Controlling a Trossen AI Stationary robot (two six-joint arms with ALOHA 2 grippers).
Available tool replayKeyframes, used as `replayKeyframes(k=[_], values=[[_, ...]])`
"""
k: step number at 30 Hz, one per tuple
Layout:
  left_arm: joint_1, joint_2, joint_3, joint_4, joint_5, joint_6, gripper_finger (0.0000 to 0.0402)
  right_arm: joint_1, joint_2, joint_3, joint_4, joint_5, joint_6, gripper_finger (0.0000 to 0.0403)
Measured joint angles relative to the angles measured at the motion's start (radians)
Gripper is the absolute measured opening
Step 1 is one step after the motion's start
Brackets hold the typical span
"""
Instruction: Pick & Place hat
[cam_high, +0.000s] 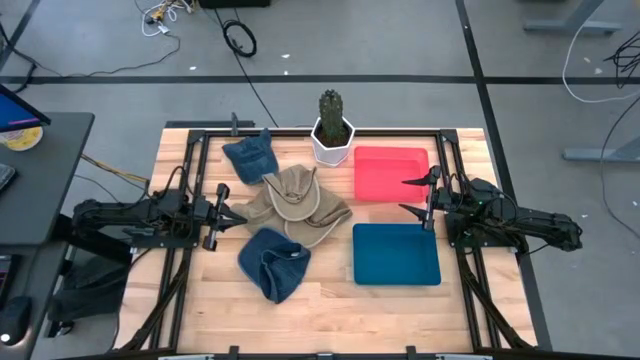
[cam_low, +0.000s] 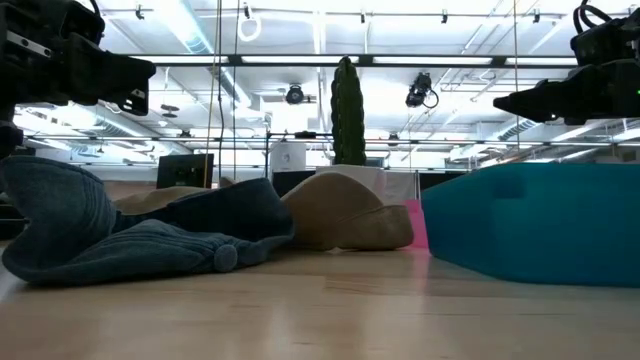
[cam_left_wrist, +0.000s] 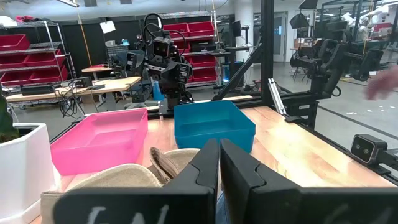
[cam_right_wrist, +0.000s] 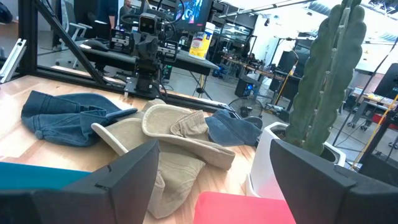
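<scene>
Tan fabric marks the 2 hats at the table's middle in the high view, between 2 blue denim hats (cam_high: 272, 262), left of the red bin (cam_high: 391, 172) and teal bin (cam_high: 395, 254). Left wrist view: the left gripper (cam_left_wrist: 219, 163) is closed, holding nothing. Right wrist view: the right gripper (cam_right_wrist: 211, 180) is spread wide, holding nothing.
</scene>
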Motion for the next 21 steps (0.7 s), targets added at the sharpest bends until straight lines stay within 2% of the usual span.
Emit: replayKeyframes(k=[14,17,19,21], values=[[0.000,0.000,0.000,0.010,0.000,-0.004,0.0019,0.000,0.000,0.000,0.000,0.000,0.000,0.0312],[0.000,0.000,0.000,0.024,0.000,-0.063,0.0019,0.000,0.000,0.000,0.003,0.000,0.002,0.0312],[0.000,0.000,0.000,0.031,0.000,-0.118,0.0019,0.000,0.000,0.000,0.006,-0.003,0.052,0.0312],[0.000,0.000,0.000,0.035,0.000,-0.178,0.0019,0.000,0.000,0.000,0.017,-0.011,0.187,0.0312]])
